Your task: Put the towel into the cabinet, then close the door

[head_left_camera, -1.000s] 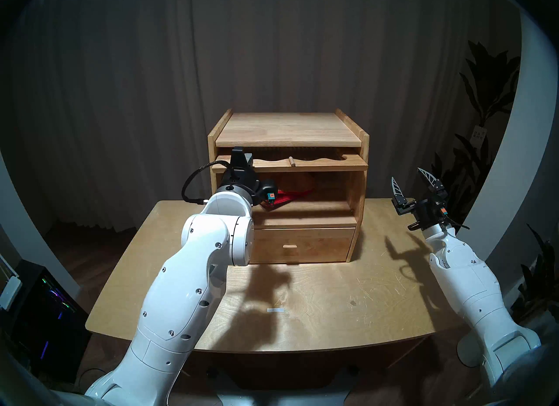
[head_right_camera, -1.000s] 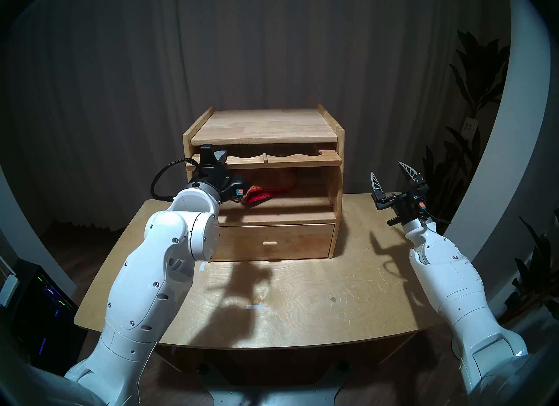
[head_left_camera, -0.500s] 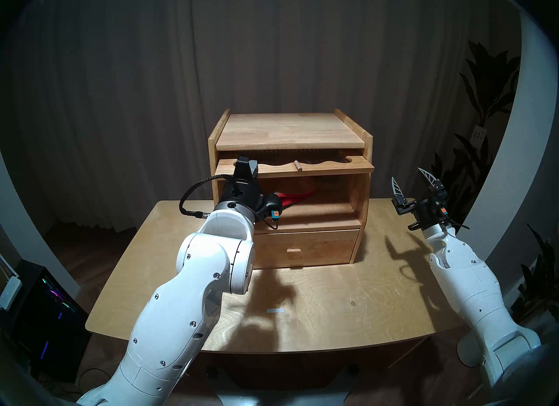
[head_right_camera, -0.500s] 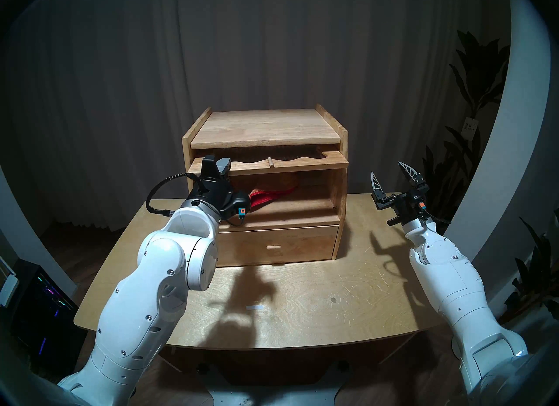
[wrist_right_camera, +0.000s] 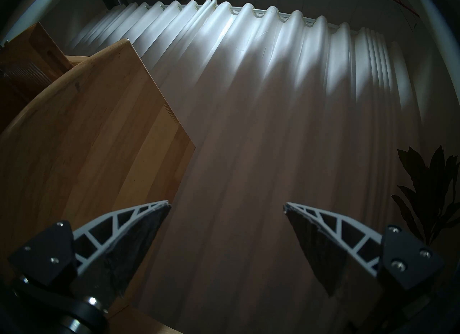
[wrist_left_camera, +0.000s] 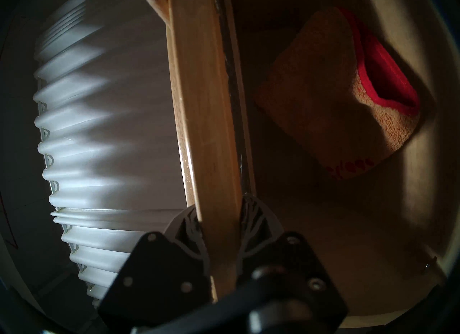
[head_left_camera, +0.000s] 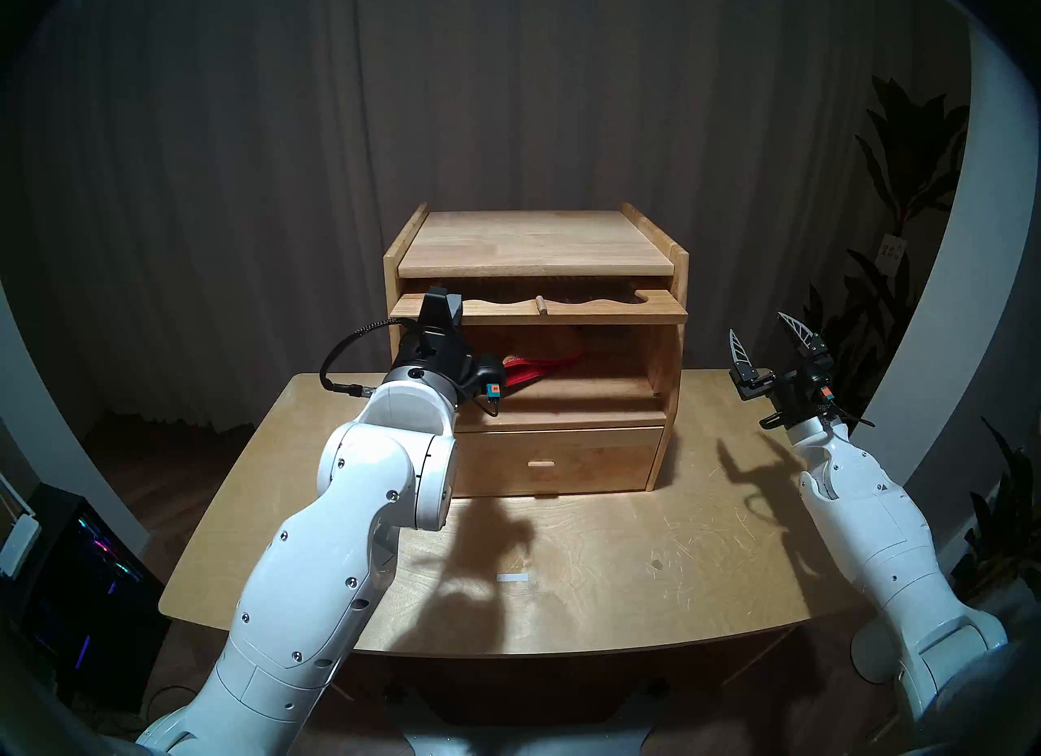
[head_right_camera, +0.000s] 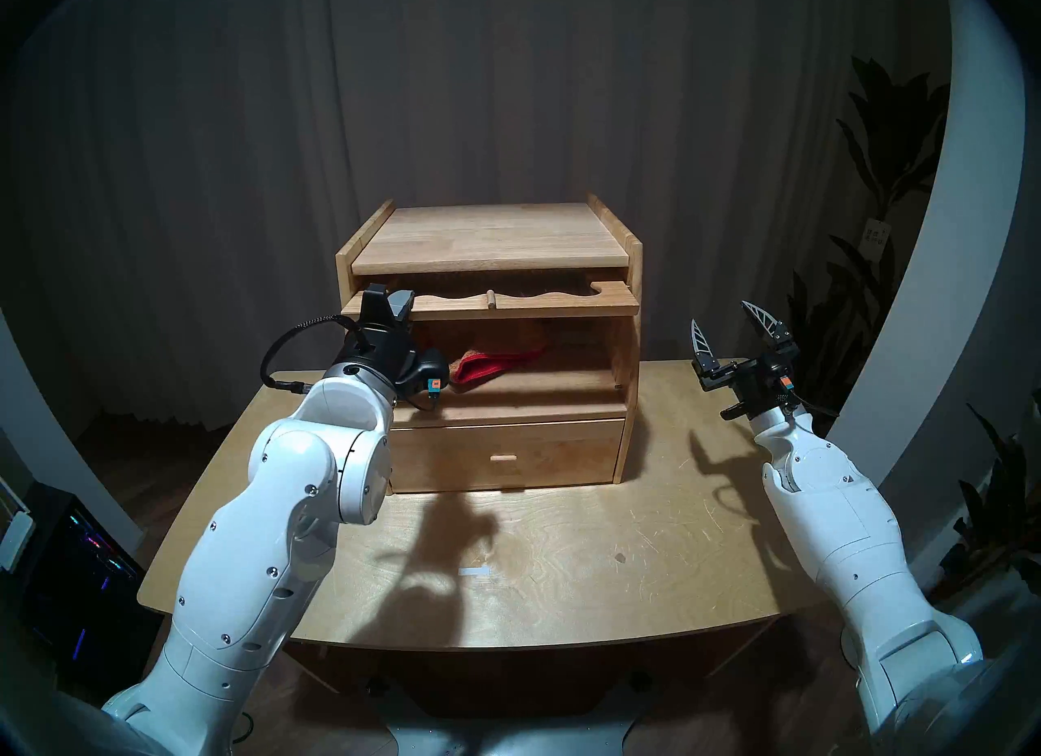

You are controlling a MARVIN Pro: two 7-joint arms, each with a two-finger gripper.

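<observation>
The light wood cabinet (head_left_camera: 535, 242) stands at the back of the table. Its door (head_left_camera: 591, 310) is swung up flat under the top and sticks out over the open compartment, peg knob (head_left_camera: 542, 304) on top. The towel (head_left_camera: 541, 366) lies inside the compartment, orange-tan face up with a red edge, and also shows in the left wrist view (wrist_left_camera: 323, 102). My left gripper (head_left_camera: 445, 307) is shut on the door's front edge near its left end; in the left wrist view (wrist_left_camera: 221, 209) the fingers clamp the panel (wrist_left_camera: 206, 102). My right gripper (head_left_camera: 769, 338) is open and empty, to the right of the cabinet.
The bottom drawer (head_left_camera: 557, 459) with a rectangular pull is shut. The tan table (head_left_camera: 619, 569) has a small white tape mark (head_left_camera: 512, 578). Dark curtains hang behind, plants (head_left_camera: 901, 175) stand at the right, and a computer case (head_left_camera: 84, 597) sits on the floor at the left.
My left gripper, still clamped on the door's edge, drew the door slightly outward, then shifted a little left. The cabinet jogged slightly with it. The right arm has not moved.
</observation>
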